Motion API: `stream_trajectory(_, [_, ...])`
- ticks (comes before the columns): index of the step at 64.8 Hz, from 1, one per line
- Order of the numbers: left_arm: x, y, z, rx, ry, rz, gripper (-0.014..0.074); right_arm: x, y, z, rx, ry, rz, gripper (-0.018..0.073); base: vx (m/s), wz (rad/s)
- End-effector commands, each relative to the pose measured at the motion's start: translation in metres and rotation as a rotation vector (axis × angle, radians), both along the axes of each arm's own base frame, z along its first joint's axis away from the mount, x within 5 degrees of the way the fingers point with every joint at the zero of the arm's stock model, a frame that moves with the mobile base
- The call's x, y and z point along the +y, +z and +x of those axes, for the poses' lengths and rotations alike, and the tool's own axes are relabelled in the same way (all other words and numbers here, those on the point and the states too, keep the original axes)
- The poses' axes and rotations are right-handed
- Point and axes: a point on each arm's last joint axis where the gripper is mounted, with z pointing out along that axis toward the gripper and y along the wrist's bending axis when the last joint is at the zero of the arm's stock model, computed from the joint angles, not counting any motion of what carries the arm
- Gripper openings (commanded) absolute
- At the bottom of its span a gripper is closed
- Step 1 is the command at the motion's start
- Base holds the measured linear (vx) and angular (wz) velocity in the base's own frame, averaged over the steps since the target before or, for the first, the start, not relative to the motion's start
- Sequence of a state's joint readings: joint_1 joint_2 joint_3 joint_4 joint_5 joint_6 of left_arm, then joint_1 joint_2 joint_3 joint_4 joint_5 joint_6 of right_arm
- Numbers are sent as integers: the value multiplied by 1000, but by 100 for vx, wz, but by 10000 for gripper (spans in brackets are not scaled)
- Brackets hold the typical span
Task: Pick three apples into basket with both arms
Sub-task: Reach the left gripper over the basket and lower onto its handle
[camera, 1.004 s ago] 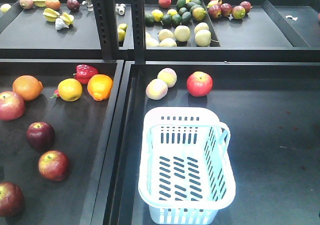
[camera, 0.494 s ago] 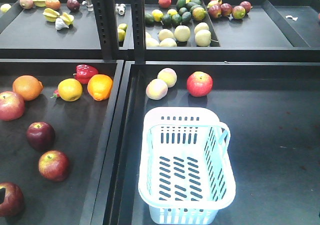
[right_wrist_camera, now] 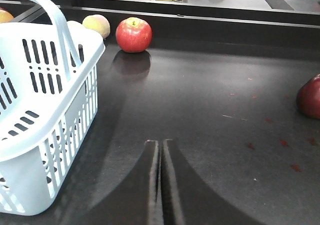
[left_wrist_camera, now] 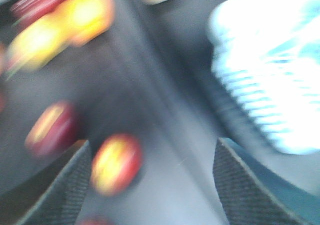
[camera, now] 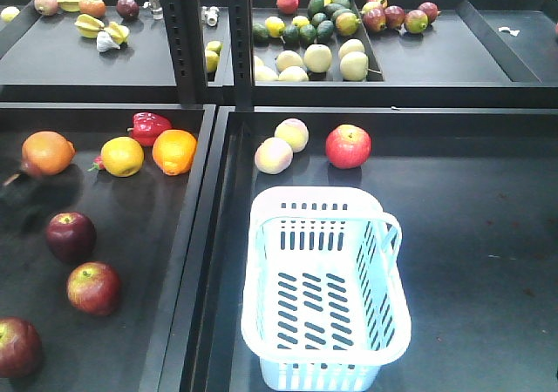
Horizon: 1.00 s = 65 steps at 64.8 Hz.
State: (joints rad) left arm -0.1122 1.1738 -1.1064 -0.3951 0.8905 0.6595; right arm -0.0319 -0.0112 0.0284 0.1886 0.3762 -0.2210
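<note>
Zero fruit in the basket [camera: 318, 373]. Maroon apple [camera: 71, 236], red apple [camera: 93, 287] and edge apple [camera: 17, 347] lie left of it. Left gripper [left_wrist_camera: 150, 195] gapes empty, seemingly above them (blurred). Right gripper [right_wrist_camera: 161, 185], pinched on nothing, sits right of basket. All three picks left.

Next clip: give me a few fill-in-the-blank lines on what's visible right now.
The basket is completely ___.
The right tool is ___, holding nothing.
The left tool is ___.
The dark maroon apple lies in the tray ___ of the basket.
Missing words: empty, shut, open, left.
</note>
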Motion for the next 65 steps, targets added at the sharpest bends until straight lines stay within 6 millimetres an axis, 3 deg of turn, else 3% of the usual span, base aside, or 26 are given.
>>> stream_trajectory(1, [-29,28,19,-77,-197,-22,506,-1,5,1,-75,-12,1,-4,0,0])
stream_trajectory(10, [-72,36,47,-111,-387,22,506,-1,5,1,-75,-12,1,-4,0,0])
stream_trajectory(19, [-117,32,73,-97,-509,69,506,-1,5,1,-75,-12,1,-4,0,0])
stream_trajectory(37, [-199,8,96,-57,-691,145,506,-1,5,1,-75,-12,1,-4,0,0])
stream_trajectory(51, [-228,-29,100,-3,-755,231,506,-1,5,1,-76,-12,0,-4,0,0])
stream_trajectory(65, [-242,-61,109,25,-770,303,483,-1,5,1,-76,-12,0,-4,0,0])
